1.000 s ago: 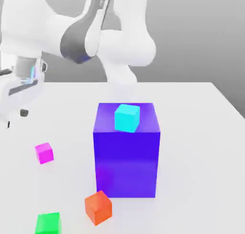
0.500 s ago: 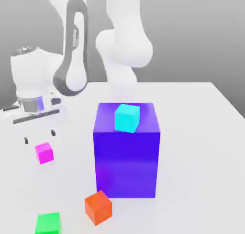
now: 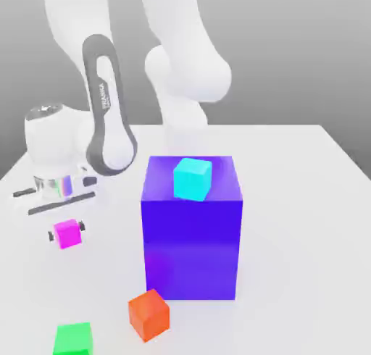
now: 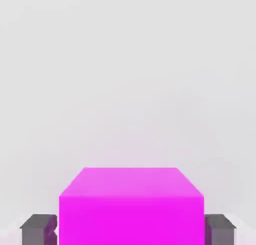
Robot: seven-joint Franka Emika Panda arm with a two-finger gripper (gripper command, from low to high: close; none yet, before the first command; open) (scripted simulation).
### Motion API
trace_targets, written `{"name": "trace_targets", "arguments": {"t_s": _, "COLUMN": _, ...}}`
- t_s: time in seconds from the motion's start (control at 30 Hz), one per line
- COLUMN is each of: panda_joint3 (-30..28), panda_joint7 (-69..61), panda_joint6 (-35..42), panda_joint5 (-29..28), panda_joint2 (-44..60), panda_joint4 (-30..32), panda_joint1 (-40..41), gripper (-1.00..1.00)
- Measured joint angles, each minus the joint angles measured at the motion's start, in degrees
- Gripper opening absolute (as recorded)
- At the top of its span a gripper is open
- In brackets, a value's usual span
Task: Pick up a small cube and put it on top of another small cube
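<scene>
Down at the exterior view's left, the small cube (image 3: 69, 232), bright magenta, sits on the white surface (image 3: 290, 201) with the gripper (image 3: 67, 234) lowered straight over it, one dark fingertip showing at each side of the cube. From the hand view the small cube (image 4: 131, 209) lies squarely between the two grey fingertips (image 4: 38, 228), each pressed against a side face, so the gripper is clenched on the small cube, which rests on the surface and is not lifted. Just to the exterior view's right of the gripper stands a big blue-violet block (image 3: 192, 227), far taller than the small cube, and its near wall rises close beside the arm's white hand. On top of that block, toward its front edge, rests a cyan cube (image 3: 192, 178), slightly turned. In front of the block, at its lower left corner, an orange cube (image 3: 148, 314) lies on the surface, turned at an angle and near the block's foot. Further toward the exterior view's left bottom corner sits a green cube (image 3: 72, 339), apart from the orange one and well in front of the small cube.
</scene>
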State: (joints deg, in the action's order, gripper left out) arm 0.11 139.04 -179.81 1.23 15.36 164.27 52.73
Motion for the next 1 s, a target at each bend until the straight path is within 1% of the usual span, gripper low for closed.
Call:
{"name": "trace_targets", "arguments": {"t_s": 0.13, "panda_joint3": 0.13, "panda_joint7": 0.07, "panda_joint6": 0.69, "panda_joint5": 0.08, "panda_joint2": -0.88, "panda_joint4": 0.05, "panda_joint1": 0.04, "gripper": -1.0}}
{"name": "trace_targets", "arguments": {"t_s": 0.33, "panda_joint3": 0.34, "panda_joint7": 0.36, "panda_joint6": 6.37, "panda_joint5": 0.24, "panda_joint2": -7.82, "panda_joint4": 0.9, "panda_joint1": -0.01, "gripper": -1.0}}
{"name": "trace_targets", "arguments": {"t_s": 0.57, "panda_joint3": -0.14, "panda_joint7": 0.77, "panda_joint6": 12.88, "panda_joint5": -0.99, "panda_joint2": -15.8, "panda_joint4": 2.83, "panda_joint1": 0.06, "gripper": -1.0}}
{"name": "trace_targets", "arguments": {"t_s": 0.6, "panda_joint3": 0.27, "panda_joint7": -0.4, "panda_joint6": 13.83, "panda_joint5": -0.51, "panda_joint2": -16.12, "panda_joint4": 2.26, "panda_joint1": 0.21, "gripper": -1.0}}
{"name": "trace_targets", "arguments": {"t_s": 0.7, "panda_joint3": 3.97, "panda_joint7": -6.47, "panda_joint6": 16.91, "panda_joint5": 1.49, "panda_joint2": -14.9, "panda_joint4": -2.01, "panda_joint1": 0.13, "gripper": -1.0}}
{"name": "trace_targets", "arguments": {"t_s": 0.77, "panda_joint3": 6.7, "panda_joint7": -10.45, "panda_joint6": 19.0, "panda_joint5": 1.94, "panda_joint2": -13.53, "panda_joint4": -5.48, "panda_joint1": -2.84, "gripper": -1.0}}
{"name": "trace_targets", "arguments": {"t_s": 0.87, "panda_joint3": 8.88, "panda_joint7": -15.78, "panda_joint6": 22.12, "panda_joint5": 1.49, "panda_joint2": -11.31, "panda_joint4": -10.82, "panda_joint1": -6.35, "gripper": -1.0}}
{"name": "trace_targets", "arguments": {"t_s": 1.0, "panda_joint3": 11.73, "panda_joint7": -21.74, "panda_joint6": 26.2, "panda_joint5": -0.74, "panda_joint2": -8.16, "panda_joint4": -17.94, "panda_joint1": -9.15, "gripper": -1.0}}
